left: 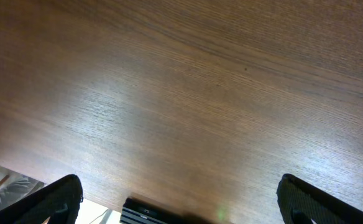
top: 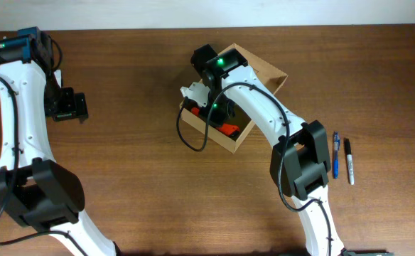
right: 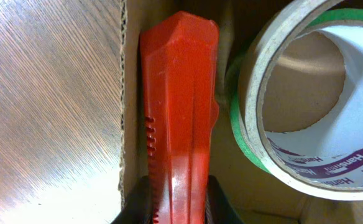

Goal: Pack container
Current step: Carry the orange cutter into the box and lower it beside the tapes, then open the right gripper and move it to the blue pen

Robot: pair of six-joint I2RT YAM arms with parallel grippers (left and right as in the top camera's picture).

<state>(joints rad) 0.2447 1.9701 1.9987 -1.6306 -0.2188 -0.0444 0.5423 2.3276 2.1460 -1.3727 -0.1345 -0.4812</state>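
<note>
The right gripper [right: 178, 208], jaws narrow around a long orange-red plastic tool [right: 181, 93], holds it lengthwise along the wall inside the tan-brown cardboard box [top: 263, 67] mid-table, far nearer than the wide-open left gripper [top: 69, 105].

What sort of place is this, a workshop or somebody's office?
Probably a robot test bench: two white arms stand at a wooden table, the right arm reaching into a cardboard box holding a tape roll and red tool, two pens alongside.

Bright overhead light leaves soft glare on the wooden table [left: 138, 118] and the close, slightly blurred red cutter [right: 180, 112].
</note>
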